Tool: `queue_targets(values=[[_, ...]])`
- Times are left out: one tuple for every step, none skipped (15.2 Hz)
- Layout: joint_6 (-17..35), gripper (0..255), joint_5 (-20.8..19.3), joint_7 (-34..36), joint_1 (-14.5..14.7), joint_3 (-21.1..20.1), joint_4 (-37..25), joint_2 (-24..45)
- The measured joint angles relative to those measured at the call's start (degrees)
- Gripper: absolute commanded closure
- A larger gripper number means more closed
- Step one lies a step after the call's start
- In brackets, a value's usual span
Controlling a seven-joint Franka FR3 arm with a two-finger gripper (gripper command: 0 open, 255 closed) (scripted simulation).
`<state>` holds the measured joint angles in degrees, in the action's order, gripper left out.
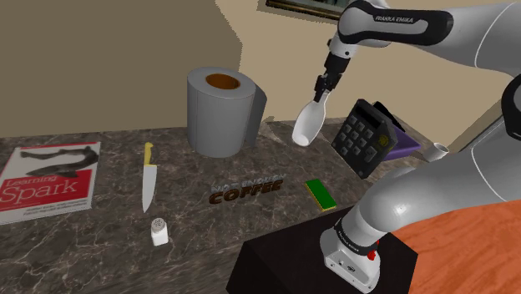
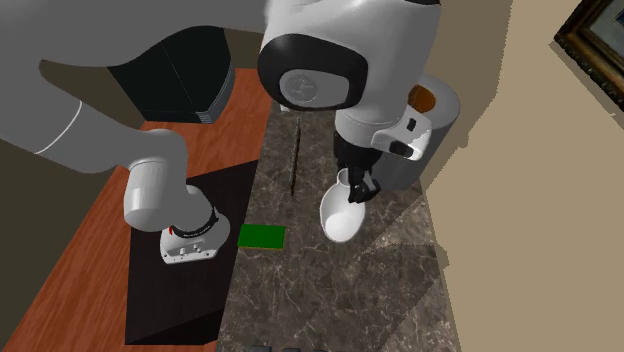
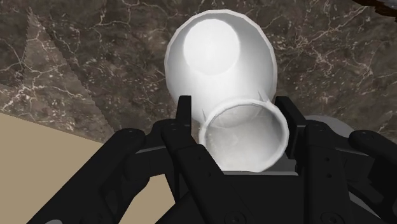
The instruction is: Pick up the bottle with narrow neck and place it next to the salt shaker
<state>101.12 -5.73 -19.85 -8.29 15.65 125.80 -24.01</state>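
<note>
My arm arched high over the marble counter (image 1: 83, 246), my gripper (image 1: 324, 88) pointing down, jaws clamped on the neck of the white bottle (image 1: 307, 124), it hangs tilted above the counter, well apart from the salt shaker (image 1: 159, 231)

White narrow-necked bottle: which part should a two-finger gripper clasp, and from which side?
Grip the white bottle by its neck, below the flared rim, coming from the mouth end. The neck is slim enough for the gripper; the bulbous body looks too wide, and the rim should resist slipping.
</note>
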Motion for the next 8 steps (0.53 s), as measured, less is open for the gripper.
queue_targets(values=[[-0.63,255,0.04,-0.05,0.01,-0.01,-0.70,0.06],[-1.33,255,0.07,-0.10,0.02,-0.02,-1.43,0.10],[-2.12,255,0.06,-0.21,0.00,-0.01,-2.18,0.05],[-3.04,255,0.09,-0.26,0.01,-0.04,-3.08,0.04],[-3.84,255,0.16,-0.22,0.07,-0.13,-3.99,0.15],[-4.65,255,0.25,-0.06,0.15,-0.30,-4.79,0.16],[-5.39,255,0.33,-0.10,0.21,-0.33,-5.75,0.38],[-6.09,255,0.42,-0.14,0.26,-0.35,-6.77,0.70]])
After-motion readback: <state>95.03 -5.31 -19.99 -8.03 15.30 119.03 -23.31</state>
